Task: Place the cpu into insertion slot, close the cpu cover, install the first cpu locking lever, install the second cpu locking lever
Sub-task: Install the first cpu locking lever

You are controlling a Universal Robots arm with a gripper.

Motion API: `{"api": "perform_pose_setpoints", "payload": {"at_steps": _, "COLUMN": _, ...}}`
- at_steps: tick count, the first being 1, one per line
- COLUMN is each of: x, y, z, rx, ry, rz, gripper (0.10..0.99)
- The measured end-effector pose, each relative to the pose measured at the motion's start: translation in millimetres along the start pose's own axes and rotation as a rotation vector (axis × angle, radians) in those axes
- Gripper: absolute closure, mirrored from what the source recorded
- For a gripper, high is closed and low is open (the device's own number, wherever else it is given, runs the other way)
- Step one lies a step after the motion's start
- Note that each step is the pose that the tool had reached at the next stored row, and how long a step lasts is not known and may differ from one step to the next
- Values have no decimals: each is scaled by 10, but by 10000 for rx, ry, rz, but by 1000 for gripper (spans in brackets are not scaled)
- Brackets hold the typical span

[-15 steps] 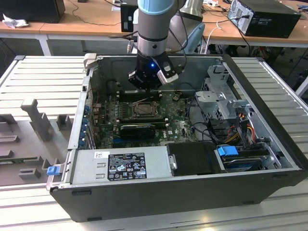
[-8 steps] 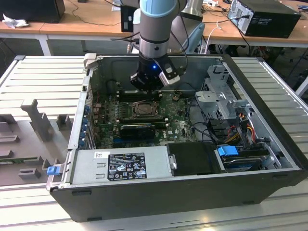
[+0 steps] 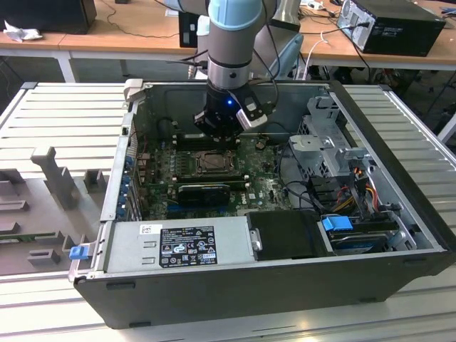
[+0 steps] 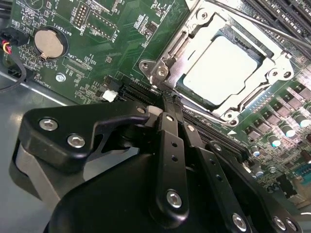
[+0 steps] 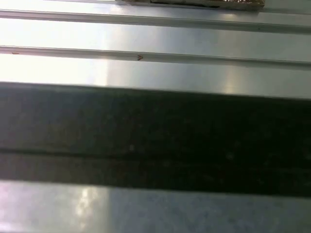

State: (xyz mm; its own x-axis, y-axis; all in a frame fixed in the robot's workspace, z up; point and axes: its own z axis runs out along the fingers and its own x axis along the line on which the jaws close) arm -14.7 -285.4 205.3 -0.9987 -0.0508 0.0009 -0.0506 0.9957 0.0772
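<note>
Black and matte, the hand [image 4: 167, 104] lies closest in the second wrist view: jointed links studded with silver screw heads, its two slim fingers [image 4: 171, 127] pressed together with nothing between them, their tip just beside the corner of the cover [image 4: 194, 36]. In the exterior view the hand [image 3: 222, 134] hangs from the arm [image 3: 235, 35], a pale blue and grey cylinder, inside the open case [image 3: 399, 178].

That case is the largest thing, a dark steel box lying on its side on a ribbed, silvery table [image 3: 64, 114]. Along its near edge sits a long grey power supply [image 3: 178, 242] with a black label, and a grey drive cage [image 3: 328, 142] with bundled wires fills the exterior view's right. A grey moulded tray [image 3: 43, 192] rests on the table at the exterior view's left.

Across the case floor lies the green board [image 3: 164, 164], also seen in the second wrist view [image 4: 121, 48], dotted with small parts. A round silver coin cell [image 4: 47, 42] sits in a black ring there.

The slot [image 3: 212, 164] lies just below the hand in the exterior view. In the second wrist view the shiny stamped cover lies flat over the slot, and the cpu [image 4: 226, 65] shows through its square window, a smooth pale plate seated inside. A thin wire lever [image 4: 272, 26] runs along one side of the cover.
</note>
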Motion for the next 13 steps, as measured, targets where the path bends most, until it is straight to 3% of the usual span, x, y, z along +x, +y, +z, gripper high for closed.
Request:
{"api": "perform_pose_setpoints", "payload": {"at_steps": 1, "x": 0, "y": 0, "z": 4, "rx": 25, "ry": 1, "rz": 0, "gripper": 980}}
{"api": "perform_pose_setpoints", "payload": {"at_steps": 3, "x": 0, "y": 0, "z": 19, "rx": 172, "ry": 9, "rz": 2, "gripper": 980}}
{"api": "perform_pose_setpoints", "payload": {"at_steps": 5, "x": 0, "y": 2, "z": 30, "rx": 214, "ry": 11, "rz": 1, "gripper": 980}}
{"api": "perform_pose_setpoints", "payload": {"at_steps": 7, "x": -1, "y": 4, "z": 34, "rx": 218, "ry": 13, "rz": -1, "gripper": 980}}
{"api": "perform_pose_setpoints", "payload": {"at_steps": 11, "x": -5, "y": 10, "z": 36, "rx": 100, "ry": 4, "rz": 2, "gripper": 980}}
{"api": "perform_pose_setpoints", "payload": {"at_steps": 13, "x": -5, "y": 17, "z": -24, "rx": 100, "ry": 5, "rz": 0, "gripper": 980}}
